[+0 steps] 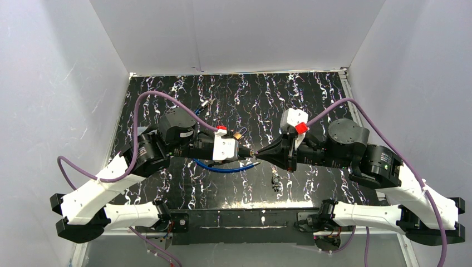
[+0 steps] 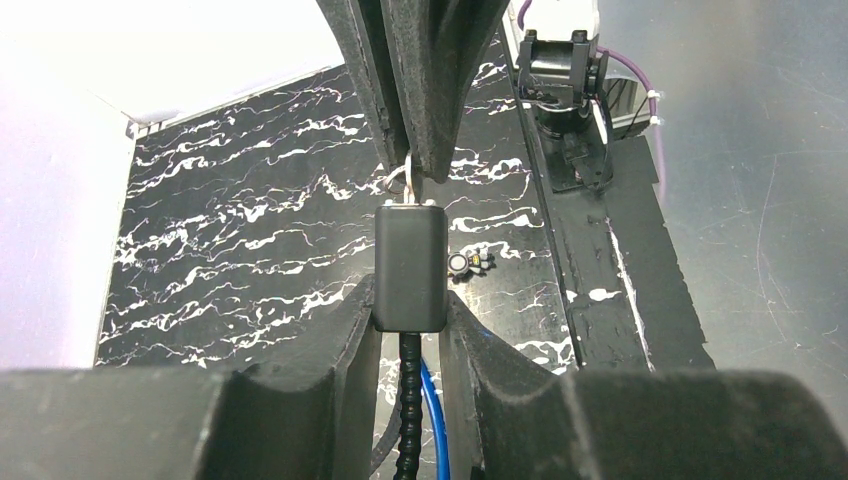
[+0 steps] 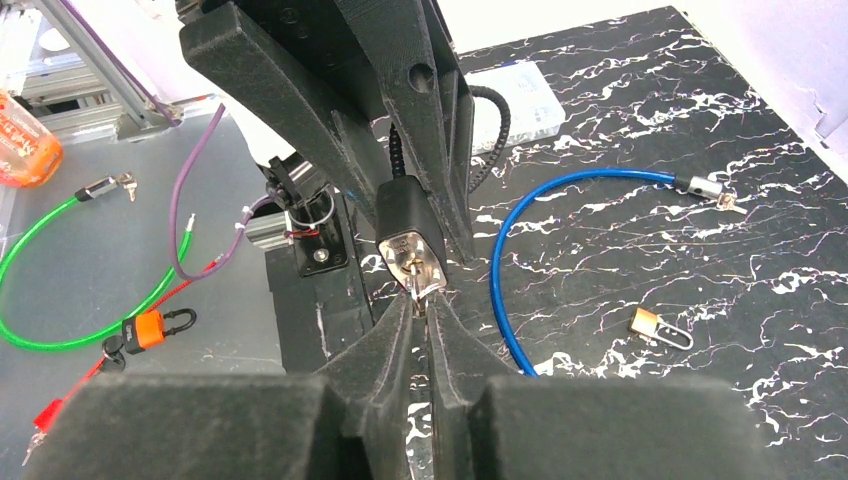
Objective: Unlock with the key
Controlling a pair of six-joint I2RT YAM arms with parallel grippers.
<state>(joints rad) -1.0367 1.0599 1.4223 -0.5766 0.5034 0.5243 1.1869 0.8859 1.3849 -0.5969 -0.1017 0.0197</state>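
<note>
A black cable lock (image 2: 410, 265) with a ribbed black cable hangs above the table, and my left gripper (image 2: 410, 302) is shut on its sides. In the right wrist view the lock (image 3: 403, 213) shows its silver face, with a silver key (image 3: 421, 288) sticking out of it. My right gripper (image 3: 428, 306) is shut on the head of that key. From above, the two grippers meet tip to tip over the middle of the table, the left gripper (image 1: 242, 149) on the left and the right gripper (image 1: 258, 153) on the right.
A blue cable lock (image 3: 560, 190) curves across the black marbled table (image 1: 311, 94) under the grippers. A small brass padlock (image 3: 655, 325) and a small dark object (image 2: 470, 263) also lie there. Off the table are a green cable (image 3: 50, 260) and an orange padlock (image 3: 150, 328).
</note>
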